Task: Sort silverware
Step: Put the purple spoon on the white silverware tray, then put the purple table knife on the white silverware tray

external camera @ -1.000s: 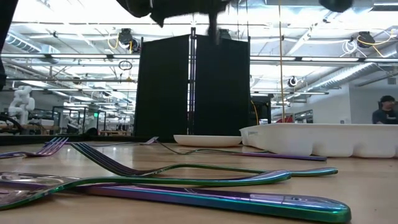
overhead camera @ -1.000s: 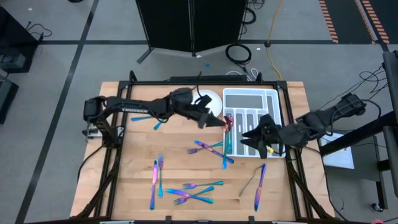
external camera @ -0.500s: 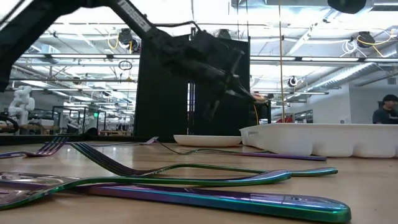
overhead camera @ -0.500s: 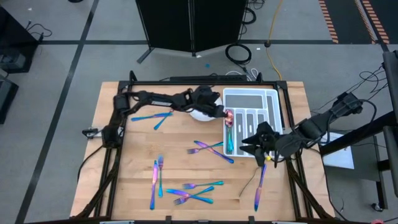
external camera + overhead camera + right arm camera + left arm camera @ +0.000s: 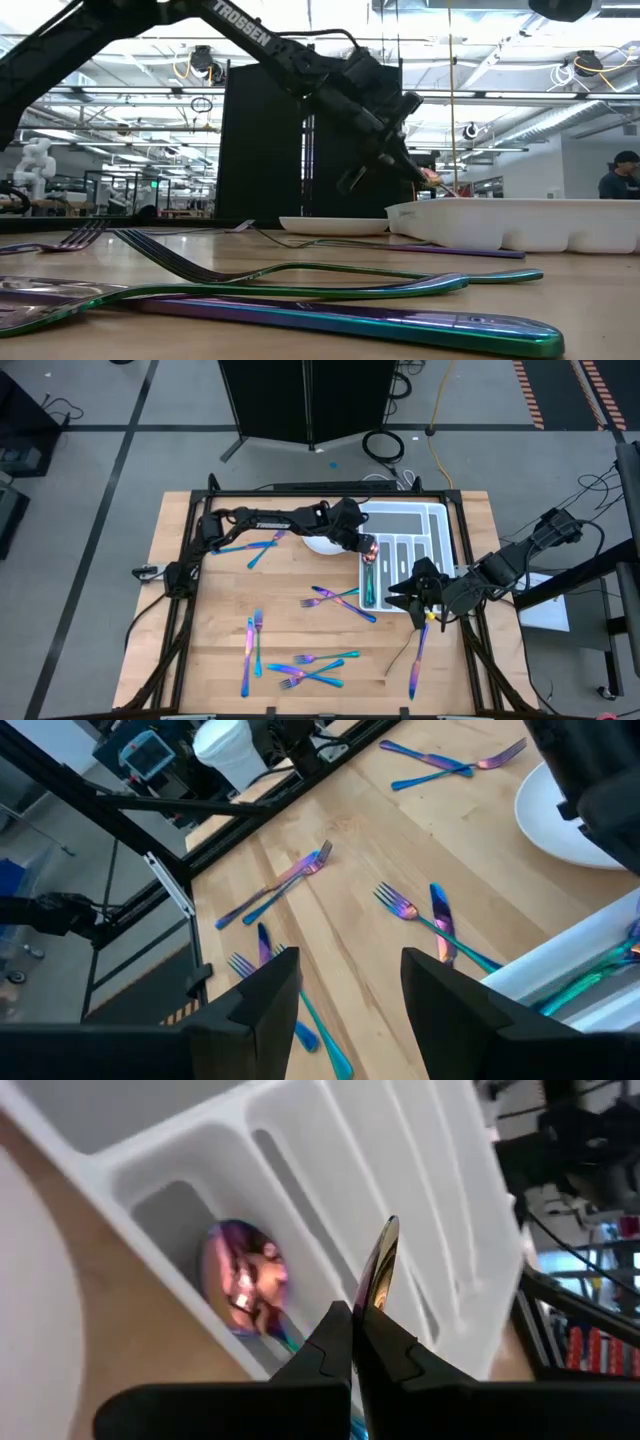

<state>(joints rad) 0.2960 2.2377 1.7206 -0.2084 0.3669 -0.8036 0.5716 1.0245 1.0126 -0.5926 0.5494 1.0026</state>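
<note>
High view. Left pincer (image 5: 366,547): arm stretched across the far part of the tabletop (image 5: 220,610), tip over the near-left compartments of the white cutlery tray (image 5: 440,520), pinching a spoon (image 5: 369,550). Right pincer (image 5: 402,586): at the tray's near edge, fingers parted, nothing between them. White plate (image 5: 318,544): just left of the tray, partly under the left arm. Silverware: 1 teal piece (image 5: 368,588) lying in the tray's leftmost slot; 2 crossed pieces (image 5: 250,546) at far left; a crossed cluster (image 5: 337,601) mid-table just left of the tray; 2 side by side (image 5: 251,650) at near left; crossed forks (image 5: 310,667) at near centre; 1 knife (image 5: 417,657) at near right.

Low view. Left pincer (image 5: 425,176) comes down at a slant over the tray (image 5: 520,225), a pink-tinted spoon tip (image 5: 432,176) in its grip, above the rim. Plate (image 5: 333,225) beside the tray. Forks and a knife (image 5: 300,290) lie close to the camera.

Left wrist view. Fingers (image 5: 330,1350) pressed together on the spoon (image 5: 379,1270), seen edge-on, over the tray's long slots (image 5: 330,1170). A second spoon bowl (image 5: 244,1277) lies in the slot below.

Right wrist view. Fingers (image 5: 270,995) spread, empty, above the tabletop (image 5: 340,830). Forks and knives (image 5: 425,925) scattered beneath; plate edge (image 5: 550,820) and tray rim (image 5: 570,955) in sight.
</note>
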